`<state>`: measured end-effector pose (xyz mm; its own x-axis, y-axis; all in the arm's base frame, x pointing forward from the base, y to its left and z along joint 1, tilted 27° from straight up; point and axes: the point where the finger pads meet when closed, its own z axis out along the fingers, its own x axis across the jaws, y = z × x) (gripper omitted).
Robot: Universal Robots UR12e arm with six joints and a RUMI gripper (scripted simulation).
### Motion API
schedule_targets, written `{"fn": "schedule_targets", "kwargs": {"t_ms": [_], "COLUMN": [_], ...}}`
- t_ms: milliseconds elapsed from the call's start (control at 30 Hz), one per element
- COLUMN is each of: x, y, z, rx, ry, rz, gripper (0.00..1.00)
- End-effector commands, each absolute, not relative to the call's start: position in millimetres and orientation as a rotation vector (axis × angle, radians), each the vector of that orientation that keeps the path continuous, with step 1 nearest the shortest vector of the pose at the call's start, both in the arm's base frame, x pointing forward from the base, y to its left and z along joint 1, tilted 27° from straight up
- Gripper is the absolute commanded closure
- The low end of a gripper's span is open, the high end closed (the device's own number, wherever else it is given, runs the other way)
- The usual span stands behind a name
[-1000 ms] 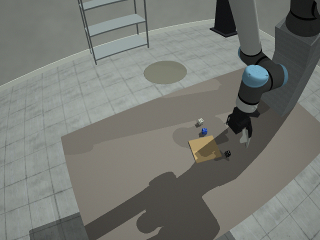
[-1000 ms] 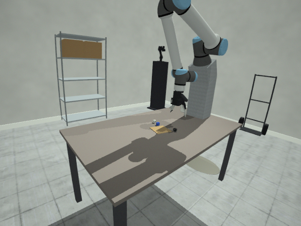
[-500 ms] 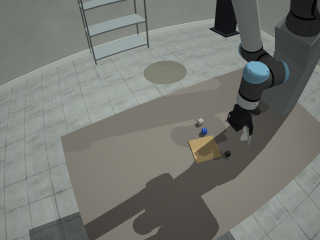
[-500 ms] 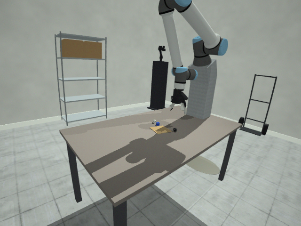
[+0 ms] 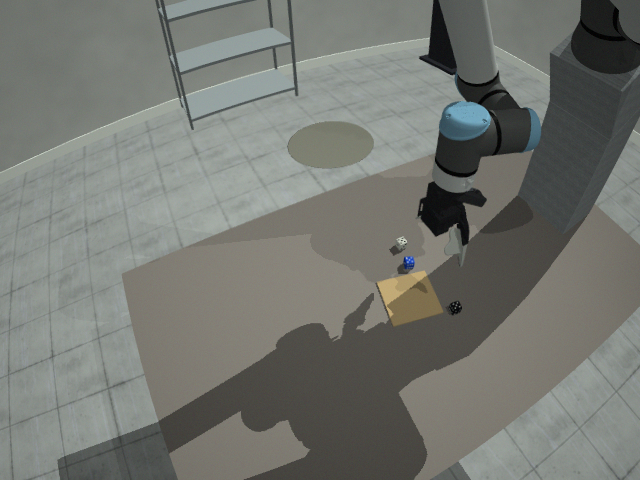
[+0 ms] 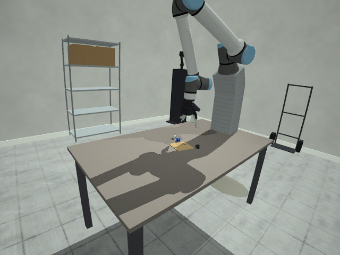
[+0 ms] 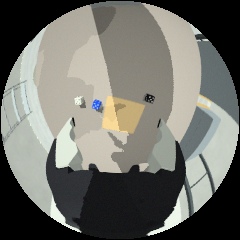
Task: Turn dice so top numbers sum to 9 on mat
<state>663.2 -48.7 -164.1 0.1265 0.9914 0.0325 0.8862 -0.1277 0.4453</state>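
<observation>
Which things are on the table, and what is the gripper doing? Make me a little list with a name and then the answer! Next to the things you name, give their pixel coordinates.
white die: on the table (image 5: pixel 217 289) (image 6: pixel 109 153), off the mat
blue die (image 5: pixel 408 262) (image 6: pixel 178 139) (image 7: pixel 97 105): between the white die (image 5: pixel 401 242) (image 6: pixel 174 136) (image 7: pixel 79 100) and the mat
black die (image 5: pixel 454 307) (image 6: pixel 197 146) (image 7: pixel 149 98): off the mat, on its other side
mat (image 5: pixel 413 304) (image 6: pixel 182 147) (image 7: pixel 130 115): orange-tan, no dice on it
gripper (image 5: pixel 439 245) (image 6: pixel 188 123) (image 7: pixel 116 118): open, above the table, holding nothing
dice on mat: none of three

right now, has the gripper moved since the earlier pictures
Yes, in the top view the gripper has shifted toward the white die, which has stayed put.
</observation>
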Motion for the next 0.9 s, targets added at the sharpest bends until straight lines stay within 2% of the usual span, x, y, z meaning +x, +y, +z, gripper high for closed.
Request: {"fn": "schedule_targets", "kwargs": {"t_ms": [0, 267, 867], "x": [664, 655, 655], "y": [-113, -186, -189], "z": [-164, -163, -164], "rx": [2.104, 2.115, 2.115], "ry": [1.822, 1.802, 1.801], "rz": [0.474, 0.485, 0.486], "gripper": [0.0, 0.0, 0.0]}}
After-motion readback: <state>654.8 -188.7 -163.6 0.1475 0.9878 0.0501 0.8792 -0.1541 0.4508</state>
